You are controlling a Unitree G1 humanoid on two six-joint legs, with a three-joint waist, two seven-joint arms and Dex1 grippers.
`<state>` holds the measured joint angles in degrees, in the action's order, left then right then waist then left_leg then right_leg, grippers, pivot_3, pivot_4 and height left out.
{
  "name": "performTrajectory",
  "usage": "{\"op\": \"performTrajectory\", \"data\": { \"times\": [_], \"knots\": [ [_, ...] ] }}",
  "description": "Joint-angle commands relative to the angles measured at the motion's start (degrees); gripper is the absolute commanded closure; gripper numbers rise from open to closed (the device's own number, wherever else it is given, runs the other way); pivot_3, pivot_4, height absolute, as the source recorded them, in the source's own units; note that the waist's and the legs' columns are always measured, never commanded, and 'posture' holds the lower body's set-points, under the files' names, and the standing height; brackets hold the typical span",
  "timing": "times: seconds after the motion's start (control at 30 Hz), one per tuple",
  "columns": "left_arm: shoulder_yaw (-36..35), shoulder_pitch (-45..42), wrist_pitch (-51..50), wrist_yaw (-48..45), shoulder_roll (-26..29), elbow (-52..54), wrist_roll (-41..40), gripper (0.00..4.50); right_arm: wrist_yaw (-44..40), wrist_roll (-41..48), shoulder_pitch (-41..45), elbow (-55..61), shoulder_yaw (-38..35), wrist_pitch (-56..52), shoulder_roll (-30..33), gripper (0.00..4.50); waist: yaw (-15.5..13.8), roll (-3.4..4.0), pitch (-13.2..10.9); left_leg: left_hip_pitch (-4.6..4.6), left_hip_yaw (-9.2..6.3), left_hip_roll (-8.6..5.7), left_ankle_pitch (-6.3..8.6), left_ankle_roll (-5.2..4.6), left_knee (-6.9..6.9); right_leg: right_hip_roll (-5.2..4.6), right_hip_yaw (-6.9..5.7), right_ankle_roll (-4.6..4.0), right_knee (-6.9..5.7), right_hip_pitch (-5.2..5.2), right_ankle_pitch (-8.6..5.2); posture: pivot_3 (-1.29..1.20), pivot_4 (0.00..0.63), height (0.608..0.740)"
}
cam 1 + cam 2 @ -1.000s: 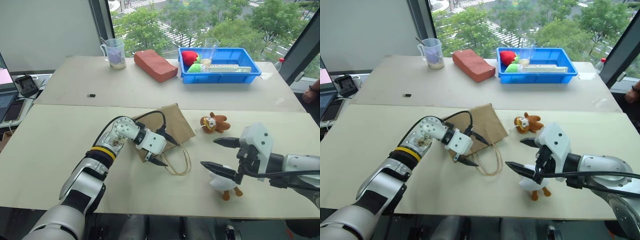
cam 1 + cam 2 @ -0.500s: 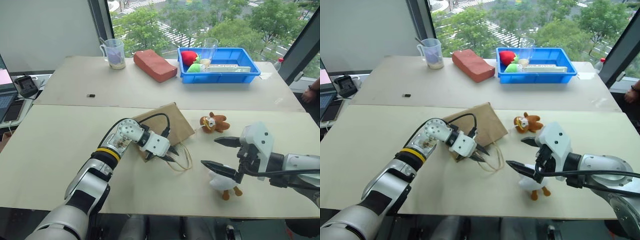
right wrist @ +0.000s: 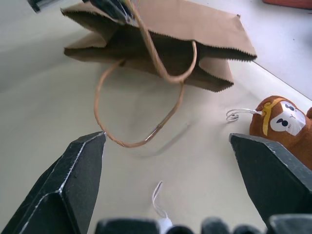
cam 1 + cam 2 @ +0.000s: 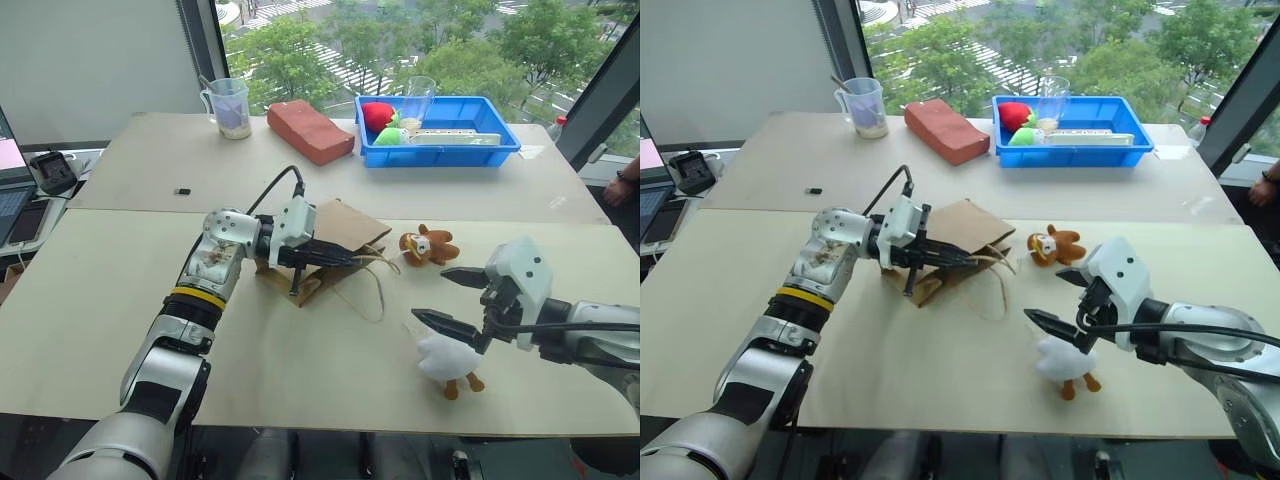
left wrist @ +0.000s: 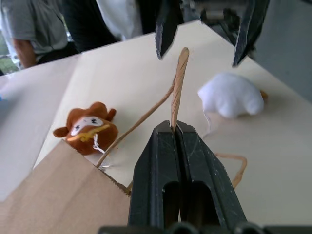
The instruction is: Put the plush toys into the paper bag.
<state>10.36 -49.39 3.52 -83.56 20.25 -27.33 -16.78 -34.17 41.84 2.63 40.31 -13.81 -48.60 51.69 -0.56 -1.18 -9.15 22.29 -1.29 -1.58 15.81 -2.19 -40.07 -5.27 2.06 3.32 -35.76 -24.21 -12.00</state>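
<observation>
The brown paper bag (image 4: 337,228) lies on the near table, its mouth (image 3: 161,48) lifted partly open toward the toys. My left gripper (image 4: 350,258) is shut on one cord handle (image 5: 178,83) and holds it up off the table. The second handle (image 3: 136,122) loops loose on the tabletop. The brown teddy bear (image 4: 428,245) lies just right of the bag's mouth. Nearer the front edge lies the white bird (image 4: 445,358) with orange feet. My right gripper (image 4: 430,293) hangs open just above and behind the bird, touching nothing.
On the far table are a reddish brick (image 4: 310,130), a blue tray (image 4: 440,148) holding several items, and a measuring cup (image 4: 228,105). A laptop (image 4: 12,195) and a black device (image 4: 52,170) sit at the left. A person (image 5: 29,24) stands beyond the table.
My left gripper shut on the bag's cord handle and rose, pulling the handle up and lifting the bag's mouth open. The right gripper stayed open over the bird, barely shifting.
</observation>
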Motion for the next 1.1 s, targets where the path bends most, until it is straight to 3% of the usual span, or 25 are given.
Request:
{"op": "performTrajectory", "data": {
  "times": [0.03,0.27,0.43,0.7,1.1],
  "knots": [
    [-2.0,-0.5,-1.9,0.9,0.2,3.3,-2.1,4.50,1.7,-2.2,4.2,-2.3,4.4,3.4,-4.8,0.54,0.1,0.00,0.0,0.00,0.01,-0.01,0.00,0.00,0.00,-0.01,0.03,0.00,-0.01,-0.01,0.00,0.00,0.150,0.740],
    [-2.7,-0.1,-0.5,1.8,-0.1,3.3,-2.0,4.50,8.0,-12.1,13.7,-12.9,17.5,9.8,-22.0,2.86,0.6,0.01,0.0,-0.04,0.01,-0.04,-0.02,0.03,0.05,0.04,0.03,-0.01,-0.10,-0.09,0.00,0.00,0.150,0.740],
    [-3.2,0.2,-0.7,2.0,0.0,4.0,-2.4,4.50,9.5,-17.3,17.6,-22.6,21.8,15.4,-30.8,4.48,0.6,0.01,0.0,-0.01,-0.03,-0.18,-0.03,0.05,0.09,0.00,0.01,-0.01,-0.16,-0.11,0.01,0.00,0.150,0.740],
    [-6.0,-0.4,-2.2,6.1,-0.2,4.5,-3.2,4.50,9.5,-24.8,22.3,-40.6,26.5,24.2,-42.1,4.48,1.3,0.02,0.0,-0.07,-0.07,-0.21,-0.06,0.10,0.20,0.01,0.01,-0.01,-0.32,-0.16,0.01,0.00,0.150,0.740],
    [-15.7,-4.0,-5.9,25.3,0.7,6.5,-3.5,4.50,9.6,-36.6,23.5,-54.7,32.2,27.8,-44.8,4.48,2.1,0.03,0.0,-0.52,-0.10,-0.23,-0.09,0.16,0.29,0.01,0.07,-0.02,-0.33,0.03,0.01,0.00,0.150,0.740]
  ]
}}
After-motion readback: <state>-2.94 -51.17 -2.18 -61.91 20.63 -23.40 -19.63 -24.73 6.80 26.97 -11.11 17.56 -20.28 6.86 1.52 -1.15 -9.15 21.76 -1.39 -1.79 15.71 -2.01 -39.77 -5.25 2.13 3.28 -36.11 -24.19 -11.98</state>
